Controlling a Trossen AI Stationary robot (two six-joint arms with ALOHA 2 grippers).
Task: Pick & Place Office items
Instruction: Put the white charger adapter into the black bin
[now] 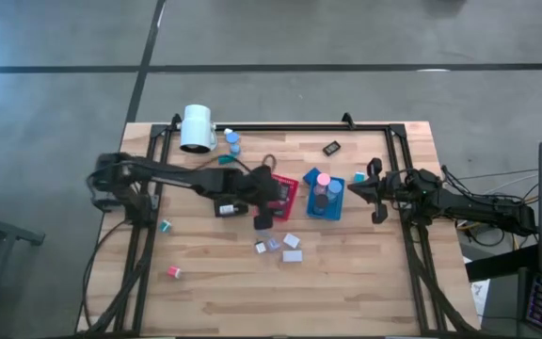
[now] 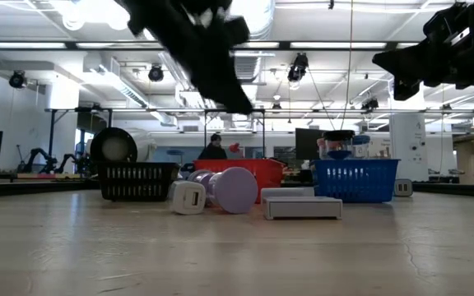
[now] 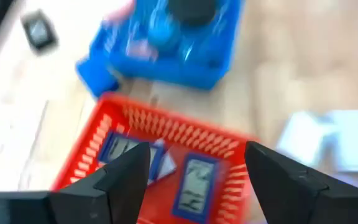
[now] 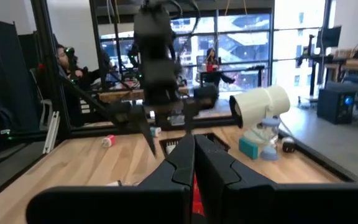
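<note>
My left gripper (image 1: 269,200) hovers open above the red tray (image 1: 287,195); in its wrist view the open gripper (image 3: 197,168) frames two grey blocks (image 3: 193,183) lying in the red tray (image 3: 123,124), and nothing sits between the fingers. In the low view the left gripper (image 2: 235,103) hangs well above the table. My right gripper (image 1: 375,191) waits shut, right of the blue tray (image 1: 327,200), which holds pink and blue round caps (image 1: 324,179). White and lavender blocks (image 1: 292,247) lie loose on the table near the trays.
A big white cylinder (image 1: 198,127) lies at the far left, blue caps (image 1: 233,141) beside it. A black tray (image 1: 226,205) sits under the left arm. A black bit (image 1: 331,147), teal bits (image 1: 166,225) and a pink cap (image 1: 173,271) lie scattered. A black frame (image 1: 280,125) rims the table.
</note>
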